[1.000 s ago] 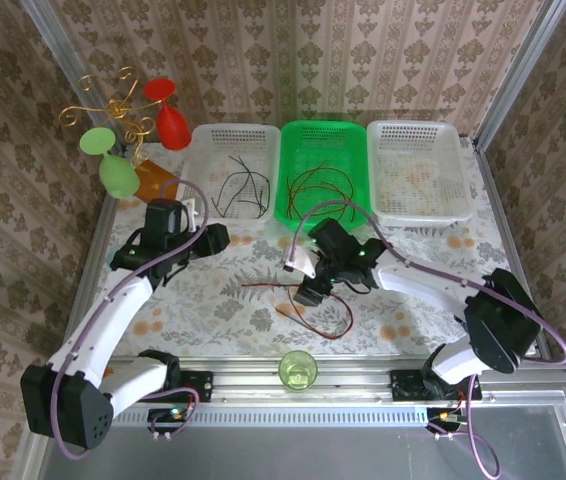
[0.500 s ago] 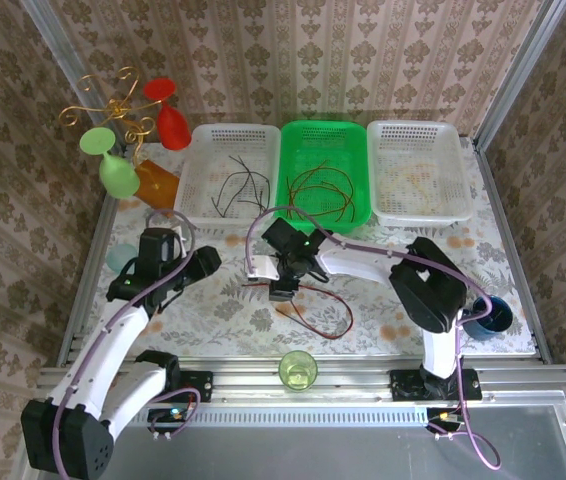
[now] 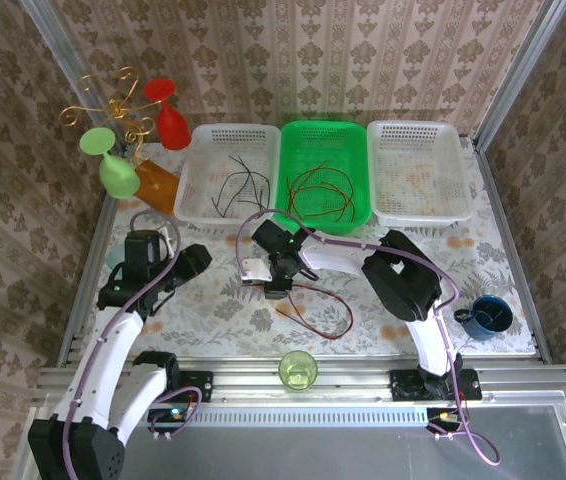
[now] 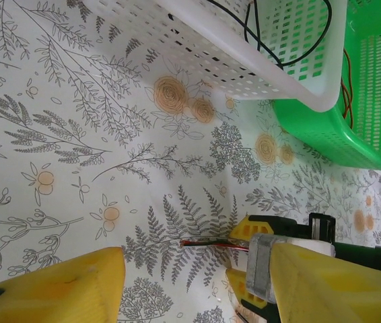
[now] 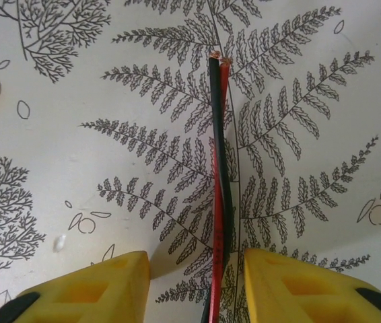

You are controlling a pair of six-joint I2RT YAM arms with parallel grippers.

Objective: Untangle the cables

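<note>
A red and a black cable [image 5: 219, 175], twisted together, lie on the patterned table [image 3: 213, 300]. They loop from the left end [image 4: 207, 242] toward the front [image 3: 318, 315]. My right gripper [image 5: 197, 286] is open and straddles the pair near that end, with a gap on each side [image 3: 275, 285]. My left gripper [image 4: 190, 289] is open and holds nothing; it hangs just left of the cable end [image 3: 195, 262]. More cables lie in baskets: black ones in the left white basket [image 3: 241, 185] and red ones in the green basket [image 3: 321, 190]; the right white basket [image 3: 413, 185] is empty.
A green cup [image 3: 298, 369] stands at the front edge and a blue mug [image 3: 483, 315] at the right. Green [image 3: 113, 170] and red [image 3: 168, 115] glasses hang on a gold wire stand [image 3: 113, 108] at the back left, beside an orange block [image 3: 155, 185].
My right gripper slid left along the twisted pair to its left end and its jaws narrowed. My left arm drew back toward the left and front.
</note>
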